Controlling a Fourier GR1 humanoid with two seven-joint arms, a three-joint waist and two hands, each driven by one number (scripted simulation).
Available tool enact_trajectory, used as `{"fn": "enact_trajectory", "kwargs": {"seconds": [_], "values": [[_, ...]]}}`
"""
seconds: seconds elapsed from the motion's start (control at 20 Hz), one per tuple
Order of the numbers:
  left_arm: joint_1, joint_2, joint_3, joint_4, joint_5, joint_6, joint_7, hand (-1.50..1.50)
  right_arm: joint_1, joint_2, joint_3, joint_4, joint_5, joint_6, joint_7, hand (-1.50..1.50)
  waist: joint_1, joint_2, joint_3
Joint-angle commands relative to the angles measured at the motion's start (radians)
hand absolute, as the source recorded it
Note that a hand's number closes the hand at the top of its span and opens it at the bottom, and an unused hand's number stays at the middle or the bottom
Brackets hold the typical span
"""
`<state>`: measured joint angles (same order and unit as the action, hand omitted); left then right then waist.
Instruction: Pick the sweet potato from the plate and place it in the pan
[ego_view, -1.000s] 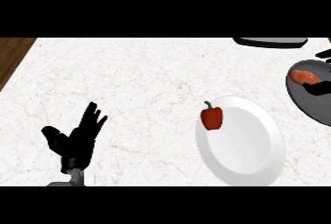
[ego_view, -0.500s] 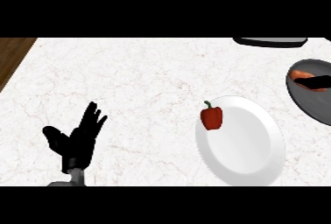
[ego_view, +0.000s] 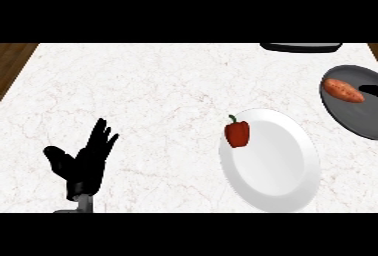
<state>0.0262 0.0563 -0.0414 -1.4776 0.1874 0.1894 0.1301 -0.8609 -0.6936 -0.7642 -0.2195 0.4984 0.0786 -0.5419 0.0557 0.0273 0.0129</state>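
On the counter (ego_view: 148, 90) I see a white plate (ego_view: 280, 175) beside a dark pan (ego_view: 358, 121); my left robot hand (ego_view: 83, 162) rests released, lower left; the sweet potato (ego_view: 343, 90) lies in the pan, a red pepper (ego_view: 237, 133) on the plate; of the right robot hand (ego_view: 370, 91) I cannot tell the state.

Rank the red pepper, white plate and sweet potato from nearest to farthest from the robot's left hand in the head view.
1. Red pepper, centre-right, closest to the left hand.
2. White plate, under and right of the pepper.
3. Sweet potato, far right, in the pan.
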Motion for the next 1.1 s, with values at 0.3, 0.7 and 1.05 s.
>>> {"fn": "enact_trajectory", "kwargs": {"seconds": [0.3,0.7,1.05], "values": [[0.001,-0.027,-0.007,0.060,-0.004,0.009,0.000,0.00,0.111,-0.150,-0.073,0.066,-0.107,0.471,-0.133,-1.50,-0.026,-0.004,-0.007],[0.042,0.010,0.015,0.002,0.008,-0.006,0.029,0.00,0.214,-0.174,-0.052,0.028,-0.123,0.540,-0.191,-1.50,-0.025,-0.015,-0.008],[0.026,0.040,0.053,0.039,0.027,-0.043,0.010,0.00,0.281,-0.139,-0.030,0.003,-0.153,0.493,-0.196,-1.50,-0.034,-0.018,-0.009]]}}
